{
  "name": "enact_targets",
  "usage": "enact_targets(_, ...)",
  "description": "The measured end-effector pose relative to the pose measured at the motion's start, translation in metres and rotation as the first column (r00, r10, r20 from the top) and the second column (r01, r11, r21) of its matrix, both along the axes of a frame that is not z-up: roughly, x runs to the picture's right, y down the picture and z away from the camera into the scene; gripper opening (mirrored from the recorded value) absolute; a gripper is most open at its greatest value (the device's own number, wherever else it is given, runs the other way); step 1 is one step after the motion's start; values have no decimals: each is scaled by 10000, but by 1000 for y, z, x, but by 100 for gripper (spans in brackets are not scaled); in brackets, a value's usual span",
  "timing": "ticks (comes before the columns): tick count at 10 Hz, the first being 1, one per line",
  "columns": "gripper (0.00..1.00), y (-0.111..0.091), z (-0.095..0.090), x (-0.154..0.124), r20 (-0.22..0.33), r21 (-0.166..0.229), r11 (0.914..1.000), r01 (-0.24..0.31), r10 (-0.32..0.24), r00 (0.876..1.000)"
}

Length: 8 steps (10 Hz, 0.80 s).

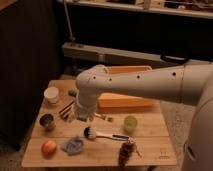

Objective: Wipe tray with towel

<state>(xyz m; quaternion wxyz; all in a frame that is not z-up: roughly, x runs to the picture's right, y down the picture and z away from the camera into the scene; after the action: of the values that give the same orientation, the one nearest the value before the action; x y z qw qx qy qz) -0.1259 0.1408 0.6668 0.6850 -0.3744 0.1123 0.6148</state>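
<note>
The tray [131, 102] is a yellow-orange bin at the back of the wooden table, and my white arm crosses much of it. The towel [74, 145], a small bunched blue-grey cloth, lies near the table's front left, beside a red apple [48, 147]. My gripper [82, 116] hangs fingers-down over the table's left middle, just left of the tray's front corner and well above and behind the towel. It is open with nothing in it.
A white cup [51, 94] and a metal cup [47, 121] stand at the left. Dark sticks [66, 109] lie beside the gripper. A dish brush [101, 134], a green cup [130, 123] and grapes [126, 150] occupy the front right.
</note>
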Motion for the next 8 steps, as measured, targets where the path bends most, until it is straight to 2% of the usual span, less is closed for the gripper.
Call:
enact_targets(1,65,12,1,-9,72,5,9998,208,-209,9998)
enact_targets(4,65,48,20,-21,320,-58,9973,729,-727,9968)
enact_targets(8,65,89,26,-45,891,-113,9875,1575,-1559,9837)
